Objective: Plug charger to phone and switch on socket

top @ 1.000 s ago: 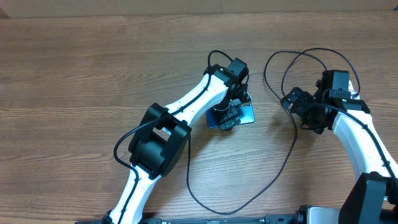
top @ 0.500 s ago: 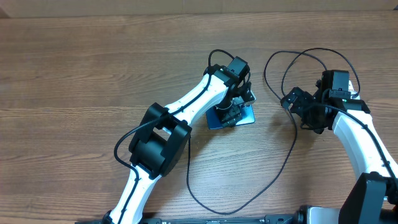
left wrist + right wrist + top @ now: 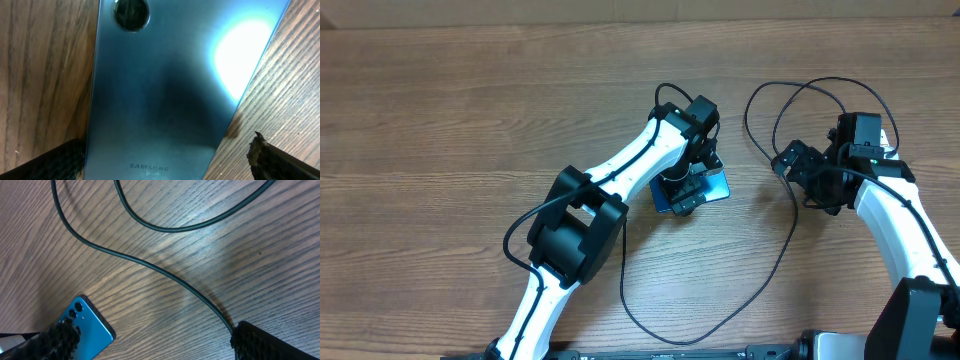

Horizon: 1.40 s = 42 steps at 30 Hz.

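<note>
Overhead view: slim blue phone (image 3: pixel 718 183) lies back-up on wooden surface (image 3: pixel 470 120), long axis nine-to-three, directly beneath open left pincer (image 3: pixel 688 190); open, empty right pincer (image 3: pixel 800 175) stands at three o'clock beside thin black charger cable (image 3: pixel 792 230).

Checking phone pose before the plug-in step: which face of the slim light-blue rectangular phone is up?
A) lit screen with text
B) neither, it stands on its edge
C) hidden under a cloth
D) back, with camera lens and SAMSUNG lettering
D: in the left wrist view the slim light-blue rectangular phone lies flat on the wooden table, showing a round camera lens and SAMSUNG lettering.
</note>
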Available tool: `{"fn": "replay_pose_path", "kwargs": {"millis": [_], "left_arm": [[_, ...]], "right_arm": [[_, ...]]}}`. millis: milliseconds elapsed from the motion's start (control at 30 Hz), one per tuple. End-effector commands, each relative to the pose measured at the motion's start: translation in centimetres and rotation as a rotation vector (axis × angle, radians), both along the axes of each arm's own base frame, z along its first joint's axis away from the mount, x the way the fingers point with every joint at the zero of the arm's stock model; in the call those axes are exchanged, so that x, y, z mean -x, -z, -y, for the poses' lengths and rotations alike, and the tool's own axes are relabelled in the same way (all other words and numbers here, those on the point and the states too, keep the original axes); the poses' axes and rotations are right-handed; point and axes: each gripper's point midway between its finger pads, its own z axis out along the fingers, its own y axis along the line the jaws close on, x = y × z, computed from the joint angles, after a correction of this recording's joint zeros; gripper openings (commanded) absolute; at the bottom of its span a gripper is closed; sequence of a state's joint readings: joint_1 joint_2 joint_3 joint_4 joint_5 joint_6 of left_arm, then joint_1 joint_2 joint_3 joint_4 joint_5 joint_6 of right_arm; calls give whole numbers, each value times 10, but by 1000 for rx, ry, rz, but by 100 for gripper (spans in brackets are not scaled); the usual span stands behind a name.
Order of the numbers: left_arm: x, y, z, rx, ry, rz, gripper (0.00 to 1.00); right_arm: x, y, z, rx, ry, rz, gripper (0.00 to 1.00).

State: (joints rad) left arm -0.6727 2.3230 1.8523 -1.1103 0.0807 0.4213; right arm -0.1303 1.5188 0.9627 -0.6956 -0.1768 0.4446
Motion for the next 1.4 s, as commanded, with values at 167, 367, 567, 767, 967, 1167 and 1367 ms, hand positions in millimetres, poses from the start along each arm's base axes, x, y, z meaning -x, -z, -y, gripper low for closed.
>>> {"fn": "replay_pose_path", "kwargs": {"millis": [167,367,567,767,967,1167,1367], "left_arm": [[11,34,5,-39,-14,-24,100],[8,35,26,3,-28,24,100],[12,35,33,10,-6,31,97],[15,40,28,-15,-5,26,95],[14,54,22,-51,12,26,96],[20,54,17,-75,23,0,81],[24,53,4,-112,35,-29,68]], "right_arm": [[-5,-6,0,-2,3,21,100],[-5,-6,0,-2,3,21,100],[-5,-6,0,-2,3,21,100],[-5,-6,0,-2,3,21,100],[-5,-6,0,-2,3,21,100],[-5,-6,0,-2,3,21,100],[-5,-6,0,-2,3,21,100]]}}
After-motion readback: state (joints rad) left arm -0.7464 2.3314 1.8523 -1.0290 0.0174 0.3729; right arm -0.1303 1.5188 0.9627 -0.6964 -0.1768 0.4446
